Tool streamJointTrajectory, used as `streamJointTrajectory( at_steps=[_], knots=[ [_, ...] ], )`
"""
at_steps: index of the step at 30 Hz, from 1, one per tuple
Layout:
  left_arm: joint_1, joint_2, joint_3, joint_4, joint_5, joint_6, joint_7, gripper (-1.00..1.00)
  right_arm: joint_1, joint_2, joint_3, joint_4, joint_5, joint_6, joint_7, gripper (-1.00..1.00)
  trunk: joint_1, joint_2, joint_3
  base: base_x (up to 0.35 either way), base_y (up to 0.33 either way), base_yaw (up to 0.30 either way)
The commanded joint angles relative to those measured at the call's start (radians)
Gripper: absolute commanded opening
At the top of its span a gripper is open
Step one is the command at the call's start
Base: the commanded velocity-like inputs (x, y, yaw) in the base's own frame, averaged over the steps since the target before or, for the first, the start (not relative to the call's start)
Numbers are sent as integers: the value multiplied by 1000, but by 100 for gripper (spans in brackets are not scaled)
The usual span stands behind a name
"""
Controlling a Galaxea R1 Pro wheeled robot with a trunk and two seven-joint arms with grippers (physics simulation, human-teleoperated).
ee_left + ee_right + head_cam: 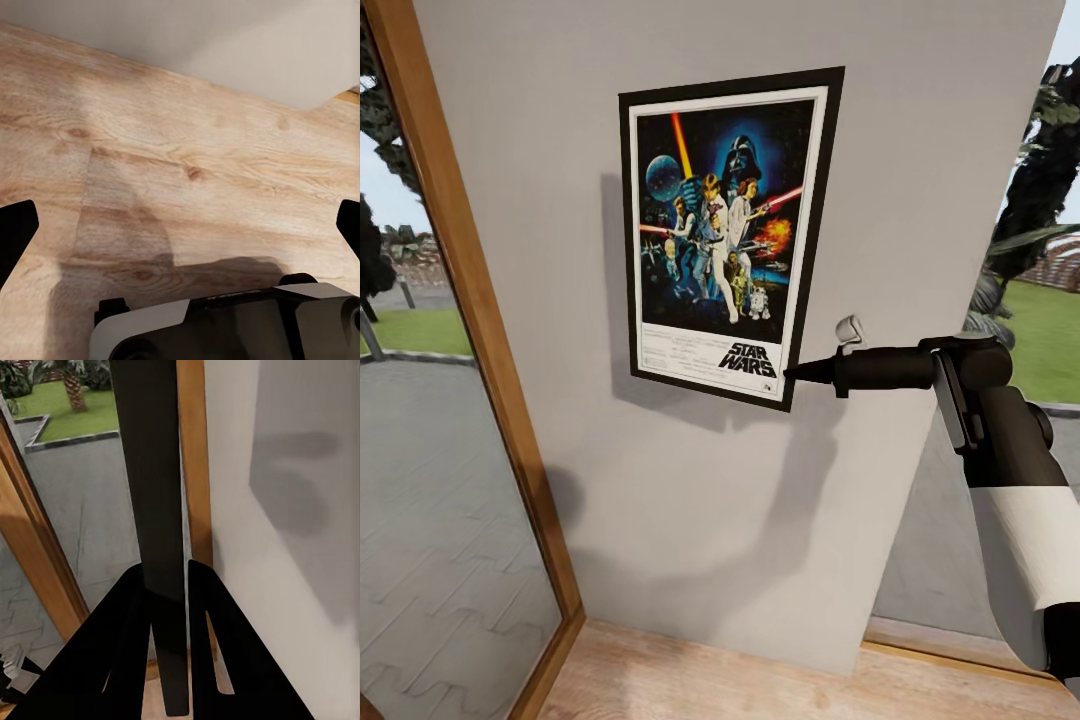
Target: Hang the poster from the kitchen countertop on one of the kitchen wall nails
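The poster (725, 235) stands upright and slightly tilted against the light-grey wall (920, 200), casting a shadow to its left. My right gripper (797, 373) is shut on the poster's lower right corner. In the right wrist view the poster's thin black edge (146, 472) runs between the two dark fingers (120, 645) of the right gripper (166, 577), close beside the wall. The wall nails are hidden. The kitchen countertop is out of view. My left gripper (180, 225) hangs open over the pale wood floor (187, 150), holding nothing.
A tall window with a wooden frame (470, 300) borders the wall on the left, with paving and grass outside. Another glazed opening (1050, 330) lies right of the wall. Wood floor (710, 680) runs along the wall's foot.
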State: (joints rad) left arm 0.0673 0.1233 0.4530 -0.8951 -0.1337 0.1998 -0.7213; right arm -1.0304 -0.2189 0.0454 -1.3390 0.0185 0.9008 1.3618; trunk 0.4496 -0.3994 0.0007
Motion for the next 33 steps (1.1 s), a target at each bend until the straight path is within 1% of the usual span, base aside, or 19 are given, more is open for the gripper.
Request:
streamJointTrajectory(
  at_steps=[1, 11, 33],
  knots=[
    [0, -1, 3, -2, -4, 7, -6, 100, 0, 0, 1, 0, 1, 12, 5, -100, 0, -1, 0, 3, 0, 0],
    [0, -1, 3, -2, -4, 7, -6, 100, 0, 0, 1, 0, 1, 12, 5, -100, 0, -1, 0, 92, 0, 0],
    [0, -1, 3, -2, -4, 6, -6, 100, 0, 0, 1, 0, -2, 9, 8, -100, 0, -1, 0, 4, 0, 0]
  ],
)
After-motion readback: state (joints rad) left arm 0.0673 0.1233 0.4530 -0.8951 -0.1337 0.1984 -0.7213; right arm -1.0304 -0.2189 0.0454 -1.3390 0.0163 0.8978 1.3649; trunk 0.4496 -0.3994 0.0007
